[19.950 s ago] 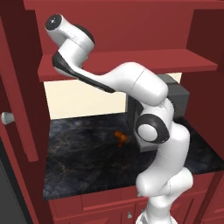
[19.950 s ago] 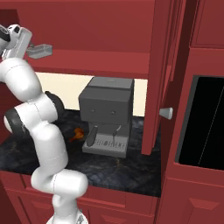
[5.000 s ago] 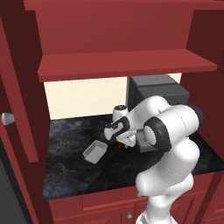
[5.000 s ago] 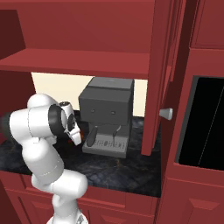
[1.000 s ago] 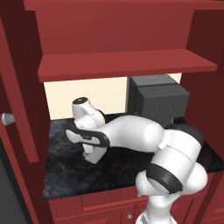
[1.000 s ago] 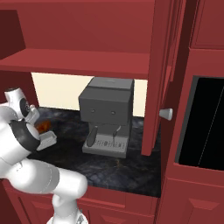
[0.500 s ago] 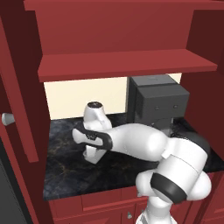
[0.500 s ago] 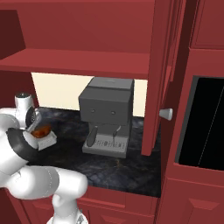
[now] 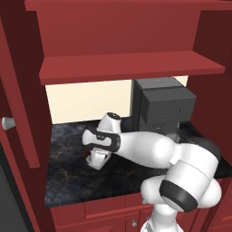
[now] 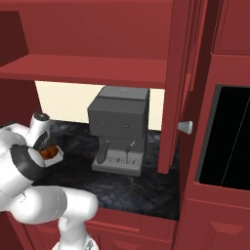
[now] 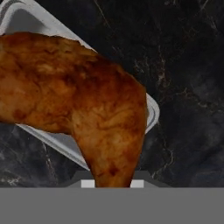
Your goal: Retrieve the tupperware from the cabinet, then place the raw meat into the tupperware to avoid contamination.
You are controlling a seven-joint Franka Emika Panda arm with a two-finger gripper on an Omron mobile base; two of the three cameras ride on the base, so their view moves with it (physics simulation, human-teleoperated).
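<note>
fingers: closed on the meat [image 11: 83, 109] | meat: held just over the tub [image 11: 151, 114], long axis from 6 toward 10 o'clock in hand view | tub: on the bench [image 9: 68, 174], directly below, release is judged next

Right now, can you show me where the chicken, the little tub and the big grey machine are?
raw meat [image 11: 87, 105], hand view, its middle.
tupperware [image 11: 151, 114], hand view, its rim corner.
grey machine [image 10: 119, 122], right base view, its front face.

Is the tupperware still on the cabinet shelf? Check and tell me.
No, the tupperware sits on the dark marble counter, directly beneath the raw meat that the gripper holds.
</note>
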